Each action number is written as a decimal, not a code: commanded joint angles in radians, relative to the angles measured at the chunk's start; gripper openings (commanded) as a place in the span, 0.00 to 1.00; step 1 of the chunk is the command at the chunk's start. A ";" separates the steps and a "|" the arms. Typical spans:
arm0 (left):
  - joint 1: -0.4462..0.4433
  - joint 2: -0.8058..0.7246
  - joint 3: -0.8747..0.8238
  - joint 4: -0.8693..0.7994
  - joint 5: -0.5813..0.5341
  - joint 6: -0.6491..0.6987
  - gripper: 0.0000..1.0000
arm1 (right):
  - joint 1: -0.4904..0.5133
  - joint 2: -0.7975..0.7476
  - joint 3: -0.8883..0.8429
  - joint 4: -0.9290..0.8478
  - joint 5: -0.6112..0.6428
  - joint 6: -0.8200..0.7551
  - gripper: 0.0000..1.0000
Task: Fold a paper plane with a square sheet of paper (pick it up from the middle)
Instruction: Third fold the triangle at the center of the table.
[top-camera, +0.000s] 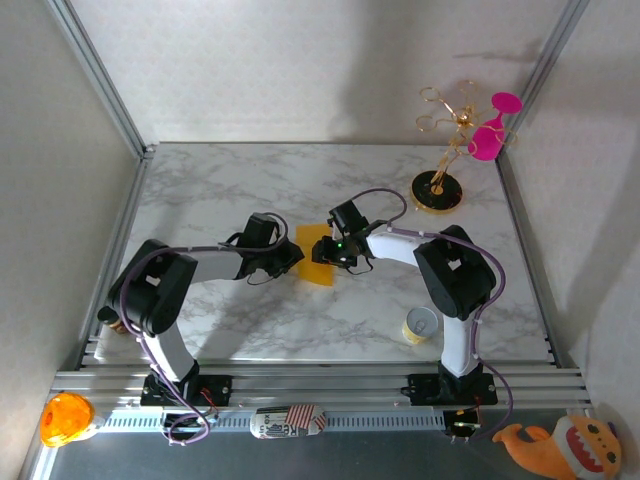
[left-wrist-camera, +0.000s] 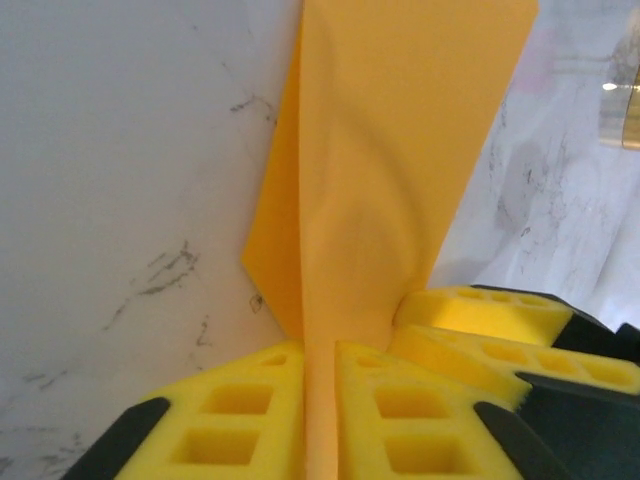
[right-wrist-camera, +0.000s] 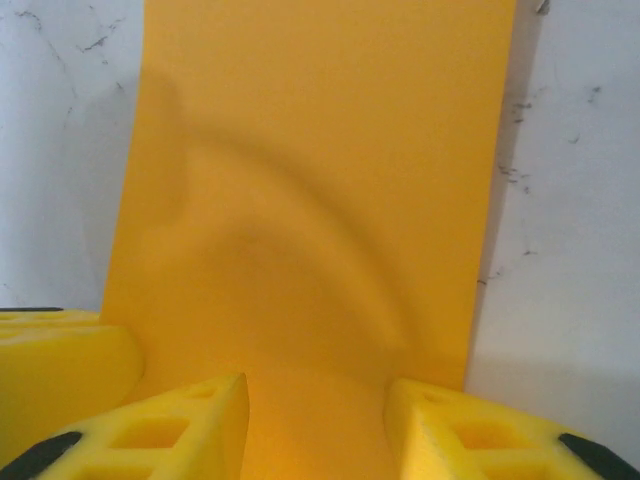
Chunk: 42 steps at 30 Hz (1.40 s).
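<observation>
Left pincer (left-wrist-camera: 320, 352) pinches the paper (left-wrist-camera: 390, 150) into a ridge; right pincer (right-wrist-camera: 315, 388) straddles it, spread. Next, likely: crease the centre.

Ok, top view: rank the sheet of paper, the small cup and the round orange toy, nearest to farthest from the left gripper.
1. Sheet of paper, centre, pinched in the left gripper.
2. Small cup, near right.
3. Round orange toy, near-left corner.
</observation>
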<state>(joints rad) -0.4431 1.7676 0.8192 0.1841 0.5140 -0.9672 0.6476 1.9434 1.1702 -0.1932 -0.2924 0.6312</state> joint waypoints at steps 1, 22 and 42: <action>0.012 0.029 0.024 0.015 0.016 -0.013 0.10 | -0.009 0.004 -0.038 -0.035 0.018 -0.025 0.43; 0.012 -0.004 0.035 0.009 0.017 -0.116 0.00 | 0.101 -0.338 -0.296 0.370 0.200 -0.571 0.75; 0.009 0.006 0.039 -0.003 0.021 -0.120 0.00 | 0.260 -0.199 -0.411 0.637 0.386 -0.890 0.66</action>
<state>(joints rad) -0.4366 1.7893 0.8375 0.1898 0.5282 -1.0782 0.8959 1.7180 0.7383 0.3927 0.0517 -0.2176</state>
